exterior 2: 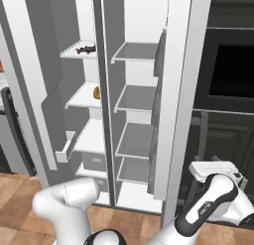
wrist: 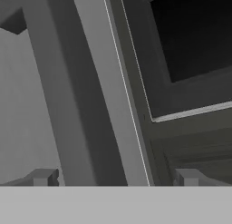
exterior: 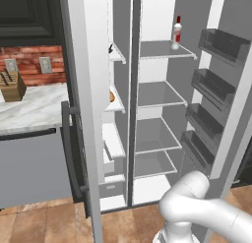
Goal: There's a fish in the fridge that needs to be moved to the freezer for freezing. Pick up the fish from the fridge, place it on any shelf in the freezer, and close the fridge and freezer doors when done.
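Observation:
The fish (exterior 2: 85,50) lies on the top shelf of the left compartment, the freezer (exterior 2: 84,125), which has white shelves and drawers; it also shows as a small dark shape (exterior: 110,49). The fridge (exterior: 157,94), with flat shelves, is the right compartment. Both doors stand wide open: the freezer door (exterior: 86,89) at left, the fridge door (exterior: 231,114) with its dark bins at right. My gripper (exterior 2: 211,167) hangs low, on the outer side of the fridge door (exterior 2: 178,90). In the hand view the gripper (wrist: 115,177) is open and holds nothing, facing the door's dark handle.
A white bottle with a red cap (exterior: 176,33) stands on the fridge's top shelf. An orange item (exterior 2: 96,92) sits on a freezer shelf. A black oven front (exterior 2: 233,65) rises right of the fridge door. A marble counter (exterior: 34,109) with a knife block (exterior: 12,85) lies left.

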